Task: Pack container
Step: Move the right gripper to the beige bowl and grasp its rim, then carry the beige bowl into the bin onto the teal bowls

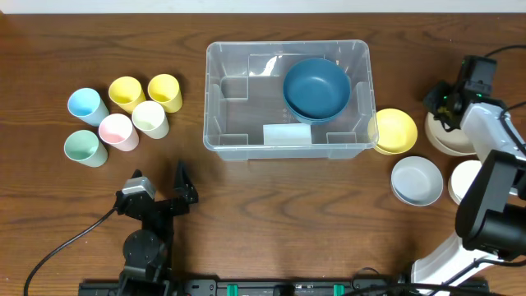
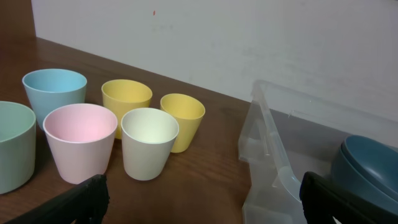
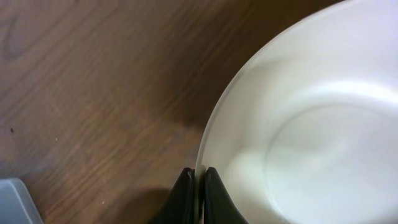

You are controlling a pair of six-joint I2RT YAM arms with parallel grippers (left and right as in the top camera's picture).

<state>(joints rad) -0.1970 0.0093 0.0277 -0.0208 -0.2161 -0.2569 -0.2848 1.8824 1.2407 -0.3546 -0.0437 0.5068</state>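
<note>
The container (image 1: pixel 288 45), a large clear plastic bin, stands in the middle of the table with a dark blue bowl (image 1: pixel 316 86) inside at its right end. In the left wrist view the container (image 2: pixel 273 143) is at the right and the blue bowl (image 2: pixel 367 165) shows through it. My right gripper (image 1: pixel 440 105) is at the far right, shut on the rim of a cream bowl (image 1: pixel 452 141). In the right wrist view the gripper (image 3: pixel 199 186) pinches the thin edge of the cream bowl (image 3: pixel 311 124). My left gripper (image 1: pixel 160 182) rests open near the front left, holding nothing.
Several pastel cups (image 1: pixel 123 115) stand in a cluster left of the container. A yellow bowl (image 1: pixel 396 131) touches the container's right wall. A grey-white bowl (image 1: pixel 417 180) and a white bowl (image 1: pixel 464 181) sit in front of the cream one.
</note>
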